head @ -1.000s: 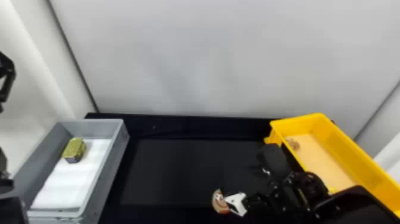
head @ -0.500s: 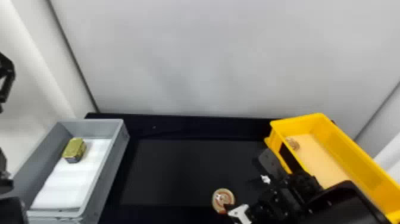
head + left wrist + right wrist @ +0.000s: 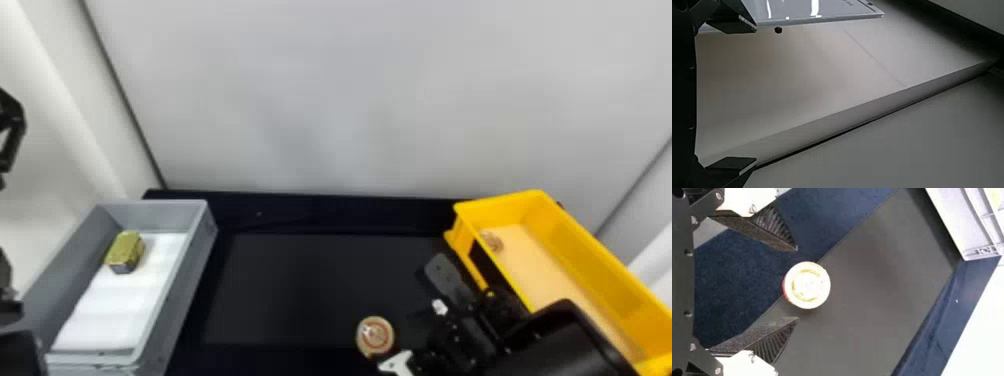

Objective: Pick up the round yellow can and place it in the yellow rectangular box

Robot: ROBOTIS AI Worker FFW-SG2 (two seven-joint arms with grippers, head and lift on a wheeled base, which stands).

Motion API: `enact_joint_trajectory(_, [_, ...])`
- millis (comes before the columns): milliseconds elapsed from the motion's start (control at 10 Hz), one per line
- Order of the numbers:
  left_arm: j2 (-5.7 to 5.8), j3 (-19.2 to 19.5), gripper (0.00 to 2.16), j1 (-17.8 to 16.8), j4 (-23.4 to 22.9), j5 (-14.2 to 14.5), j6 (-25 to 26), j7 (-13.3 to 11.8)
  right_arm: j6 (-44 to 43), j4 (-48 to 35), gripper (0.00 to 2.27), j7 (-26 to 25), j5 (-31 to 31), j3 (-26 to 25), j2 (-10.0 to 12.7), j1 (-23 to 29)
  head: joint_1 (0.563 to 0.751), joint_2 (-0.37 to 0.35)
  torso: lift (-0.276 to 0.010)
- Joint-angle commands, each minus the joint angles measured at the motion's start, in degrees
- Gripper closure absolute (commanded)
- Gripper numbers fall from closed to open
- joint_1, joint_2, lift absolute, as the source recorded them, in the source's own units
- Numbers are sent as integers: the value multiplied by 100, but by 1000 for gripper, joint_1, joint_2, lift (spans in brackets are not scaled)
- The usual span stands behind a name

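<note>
Head view: across the middle and lower frame runs the dark desk (image 3: 310, 290), bearing everything in play. At its right edge stands the yellow rectangular box (image 3: 575, 250), set aslant, presumably so the right arm can reach both it and the middle without a long swing. A grey box (image 3: 70, 270) lies at lower left, well apart, perhaps to serve other items; its white liner (image 3: 120, 310) may be there to cushion them or show them up.

The left pincer (image 3: 755, 94), seen in the left wrist view, has its fingers spread far apart with nothing between them, probably because this side has no part in the job. The right pincer (image 3: 797, 284) is spread too, somewhat wider than the can, and grips nothing; that spare width seems meant to let the fingers come down on either side.

In the grey box's upper part rests a gold block-shaped tin (image 3: 122, 252), on the liner.

The round yellow can (image 3: 807, 285) is upright on the desk, lower centre of the head view, its lid at the right fingertips, a gap to each. Next, likely, the fingers go further around it and close.

Smallest is a round item (image 3: 491, 241) in the yellow box's upper left corner.
</note>
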Motion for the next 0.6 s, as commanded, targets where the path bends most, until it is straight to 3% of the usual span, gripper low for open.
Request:
enact_joint_trajectory(0, [-15,-5,98,0,0,1,0,0,-124,324,194,23,-1,15,107,-149,694,14,-60])
enact_joint_trajectory(500, [-15,-14,96,0,0,1,-9,9,-467,904,193,163,-1,42,257,-412,694,14,-60])
